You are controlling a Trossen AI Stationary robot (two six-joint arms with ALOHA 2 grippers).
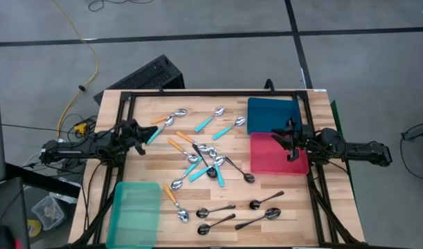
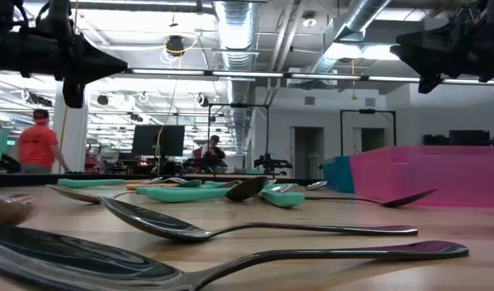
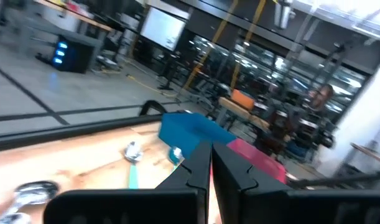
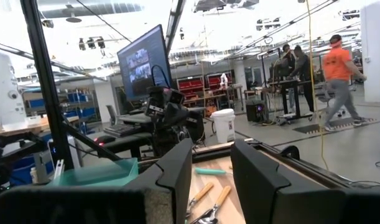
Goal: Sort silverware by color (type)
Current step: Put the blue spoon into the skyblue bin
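The silverware lies scattered flat on the wooden table [image 1: 149,169]. Teal-handled spoons [image 1: 210,122] and orange-handled spoons [image 1: 176,145] lie across its middle, some crossing in a pile [image 1: 205,160]. All-dark metal spoons [image 1: 259,220] lie toward the near edge, and fill the foreground of the low view [image 2: 255,230]. My left gripper [image 1: 143,135] hovers shut above the table's left edge, its fingers [image 3: 199,163] together. My right gripper [image 1: 286,142] hovers open above the right side, over the pink bin's edge, with nothing between its fingers [image 4: 177,165].
A blue bin [image 1: 273,114] stands at the far right with a pink bin [image 1: 277,158] just in front of it. A teal bin [image 1: 135,211] sits at the near left corner. A dark frame [image 1: 211,95] rims the table. People move in the room beyond.
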